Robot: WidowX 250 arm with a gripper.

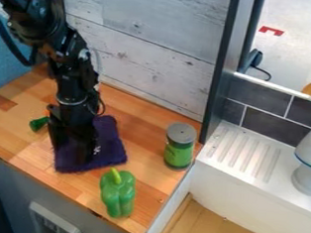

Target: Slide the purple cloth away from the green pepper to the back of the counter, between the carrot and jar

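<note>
So I've got a wood-block tabletop (148, 108) down here, whitewashed plank wall (150, 33) behind it, bluish wall (12, 62) off to the left. On the right there's dark tile (265, 100) with pale grout over a white ridged drainboard (245, 151), and pale floor (298, 43) out back.

glossy green pepper (117, 194); fuzzy purple cloth (108, 146); smooth wood counter (149, 119).
</note>
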